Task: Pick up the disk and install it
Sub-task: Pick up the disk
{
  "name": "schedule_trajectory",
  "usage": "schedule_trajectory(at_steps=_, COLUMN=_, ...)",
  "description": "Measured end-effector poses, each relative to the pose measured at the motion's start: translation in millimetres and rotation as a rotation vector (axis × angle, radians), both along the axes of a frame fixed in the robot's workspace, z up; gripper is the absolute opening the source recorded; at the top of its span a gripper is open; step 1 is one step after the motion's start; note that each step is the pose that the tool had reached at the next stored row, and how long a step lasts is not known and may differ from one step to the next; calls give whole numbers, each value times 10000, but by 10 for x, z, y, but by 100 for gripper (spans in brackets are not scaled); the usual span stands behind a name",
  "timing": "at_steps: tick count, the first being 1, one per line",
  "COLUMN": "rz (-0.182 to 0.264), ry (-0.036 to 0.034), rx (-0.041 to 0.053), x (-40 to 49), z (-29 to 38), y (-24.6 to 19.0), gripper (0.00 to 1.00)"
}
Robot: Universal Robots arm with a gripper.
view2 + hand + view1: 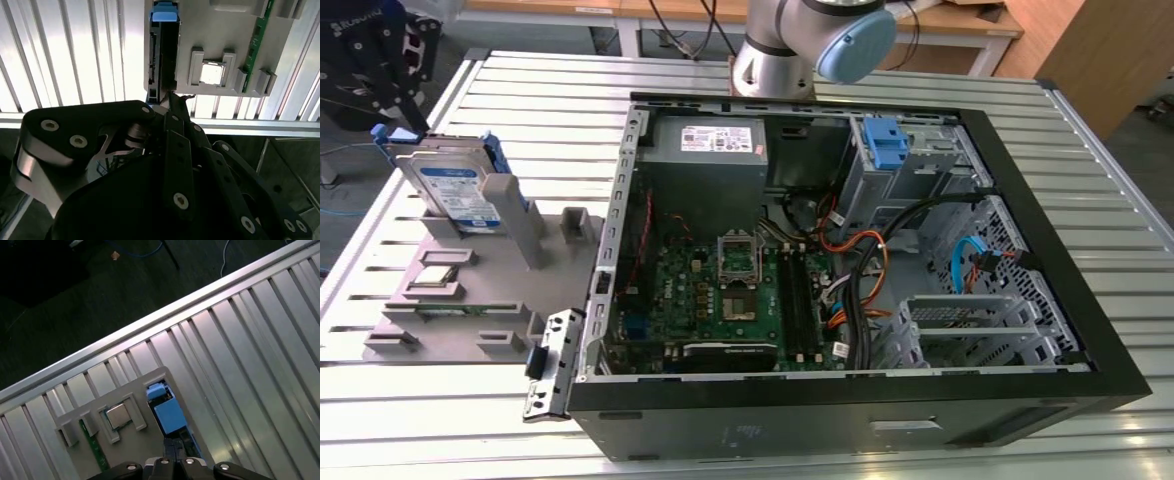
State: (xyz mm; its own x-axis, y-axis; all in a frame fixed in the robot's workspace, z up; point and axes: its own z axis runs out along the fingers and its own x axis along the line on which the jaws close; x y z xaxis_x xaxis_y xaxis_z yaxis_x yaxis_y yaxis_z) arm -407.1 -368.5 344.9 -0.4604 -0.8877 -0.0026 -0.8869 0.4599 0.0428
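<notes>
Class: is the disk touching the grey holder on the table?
Touching. In the exterior view the disk stands on edge in the grey holder, its lower edge seated between the holder's uprights.

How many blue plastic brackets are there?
2. One bracket wraps the disk standing in the grey holder at the exterior view's left; the other bracket sits in the case, near its far wall. More may be hidden inside.

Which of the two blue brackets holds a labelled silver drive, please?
The one around the disk standing in the grey holder at the exterior view's left; the other bracket, in the computer case, has none.
</notes>
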Motion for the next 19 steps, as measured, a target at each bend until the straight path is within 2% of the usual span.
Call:
schedule_trajectory(at_steps=9, rz=1623, ry=-4, rx=0, x=0, z=-6, y=0, gripper=10)
schedule_trajectory(at_steps=12, rz=1867, ry=-23, rx=-3, x=0, z=-7, y=0, gripper=10)
schedule_trajectory(at_steps=14, rz=1984, ry=-74, rx=-7, x=0, z=-11, y=0, gripper=10)
schedule_trajectory(at_steps=17, rz=2195, ry=-201, rx=-18, x=0, z=-18, y=0, gripper=10)
schedule_trajectory(at_steps=19, rz=2328, ry=-260, rx=-24, x=1, z=-21, y=0, gripper=10)
